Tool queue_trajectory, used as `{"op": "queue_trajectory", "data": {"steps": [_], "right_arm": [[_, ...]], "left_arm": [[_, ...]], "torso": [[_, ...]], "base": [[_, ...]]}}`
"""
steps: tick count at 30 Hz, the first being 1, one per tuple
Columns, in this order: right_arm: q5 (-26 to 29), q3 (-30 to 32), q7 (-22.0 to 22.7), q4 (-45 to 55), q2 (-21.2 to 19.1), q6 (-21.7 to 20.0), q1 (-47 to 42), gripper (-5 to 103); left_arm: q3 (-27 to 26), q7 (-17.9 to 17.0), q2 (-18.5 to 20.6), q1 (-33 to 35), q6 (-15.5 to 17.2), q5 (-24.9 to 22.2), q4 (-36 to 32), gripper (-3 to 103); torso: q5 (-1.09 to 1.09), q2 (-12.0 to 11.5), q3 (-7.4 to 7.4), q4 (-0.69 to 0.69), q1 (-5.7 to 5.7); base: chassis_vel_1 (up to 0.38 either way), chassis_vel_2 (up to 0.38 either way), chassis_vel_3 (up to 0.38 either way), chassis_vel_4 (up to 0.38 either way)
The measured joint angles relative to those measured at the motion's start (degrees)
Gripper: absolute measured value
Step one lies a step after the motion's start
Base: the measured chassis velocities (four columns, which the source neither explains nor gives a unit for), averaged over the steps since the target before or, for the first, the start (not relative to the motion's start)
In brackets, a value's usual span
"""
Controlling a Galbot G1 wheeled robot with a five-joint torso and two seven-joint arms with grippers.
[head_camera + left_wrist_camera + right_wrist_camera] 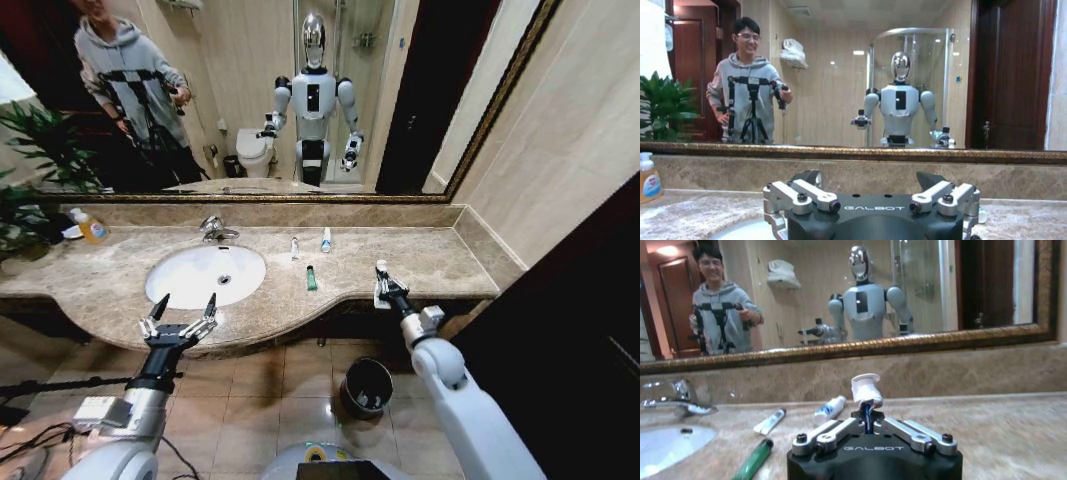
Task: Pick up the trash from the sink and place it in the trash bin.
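My right gripper (386, 287) (868, 424) is shut on a small white tube (381, 270) (865, 387), held just above the marble counter's front right edge. Three more pieces of trash lie on the counter right of the sink (180, 285) (660, 450): a white tube (294, 248) (771, 421), a blue-labelled white tube (326, 240) (830, 410) and a green tube (311, 278) (753, 460). My left gripper (183, 312) (870, 181) hovers open in front of the basin's near rim. The dark trash bin (367, 387) stands on the floor below the counter.
A chrome faucet (215, 230) (673, 400) stands behind the basin. An orange soap bottle (92, 228) (648, 180) and a plant (30, 170) occupy the counter's far left. A large mirror (300, 100) backs the counter, and a dark panel (560, 330) closes the right side.
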Motion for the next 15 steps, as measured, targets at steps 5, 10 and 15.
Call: {"op": "queue_trajectory", "data": {"steps": [5, 10, 15], "right_arm": [[-2.7, 2.0, -1.5, 1.2, 2.2, 3.3, -6.3, 1], [-6.4, 3.3, -3.4, -2.0, 6.4, 8.5, -13.0, 1], [-8.6, 2.6, -4.9, -9.3, 8.4, 12.8, -18.9, 1]], "left_arm": [[0.0, 0.0, 0.0, 0.0, 0.0, 0.0, 0.0, 100], [0.0, 0.0, 0.0, 0.0, 0.0, 0.0, 0.0, 100], [0.0, 0.0, 0.0, 0.0, 0.0, 0.0, 0.0, 100]], "torso": [[0.00, 0.0, 0.00, 0.01, 0.00], [0.01, 0.0, 0.00, 0.01, 0.00], [-0.01, 0.0, 0.00, -0.01, 0.00]], "base": [[0.000, 0.000, 0.000, 0.000], [0.000, 0.000, 0.000, 0.000], [0.000, 0.000, 0.000, 0.000]]}}
